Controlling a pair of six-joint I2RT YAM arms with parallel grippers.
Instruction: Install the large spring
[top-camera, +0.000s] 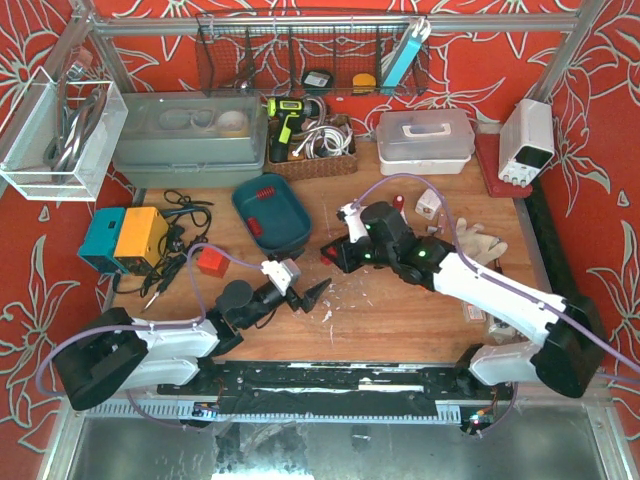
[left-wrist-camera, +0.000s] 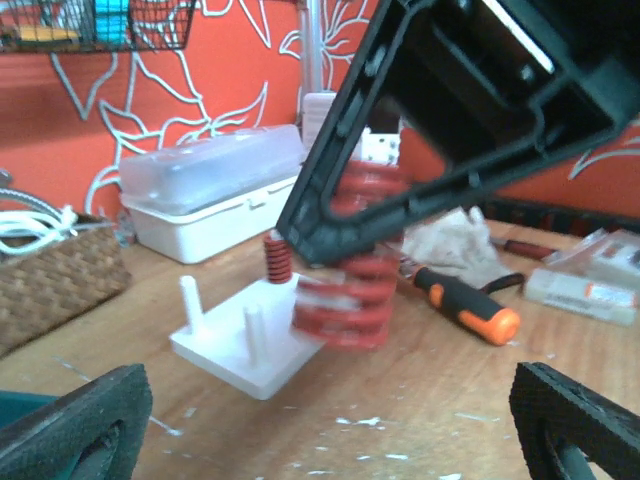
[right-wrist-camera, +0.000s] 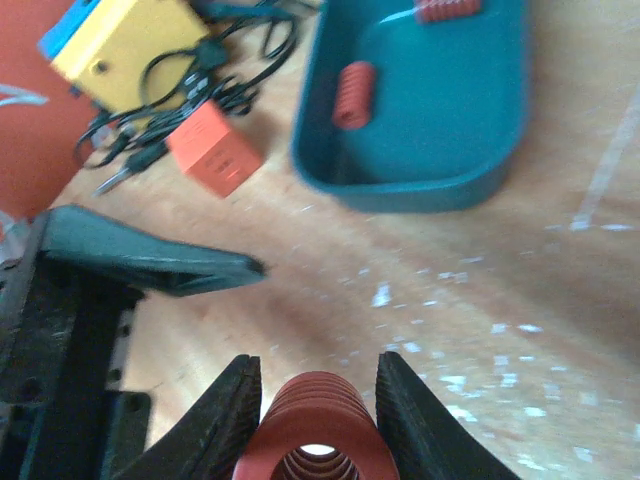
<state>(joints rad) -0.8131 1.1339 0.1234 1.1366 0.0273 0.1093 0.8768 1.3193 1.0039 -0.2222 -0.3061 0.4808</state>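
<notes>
Spring (right-wrist-camera: 315, 425) clamped in right hand (right-wrist-camera: 318, 375), low beside white plate (left-wrist-camera: 235, 365); left hand (left-wrist-camera: 325, 420) apart. Risk: tilted spring snags peg (left-wrist-camera: 254, 335), shoves plate.

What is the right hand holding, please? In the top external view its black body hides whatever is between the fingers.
Observer: The right wrist view shows the right hand shut on the large red spring.
Operator: Thank you. How near is it to being installed?
Observer: The left wrist view puts its lower end at the white peg base's right side; seating cannot be confirmed.
Operator: Is anything mounted there already?
Observer: A small red spring sits on one peg; two bare pegs stand beside it.
</notes>
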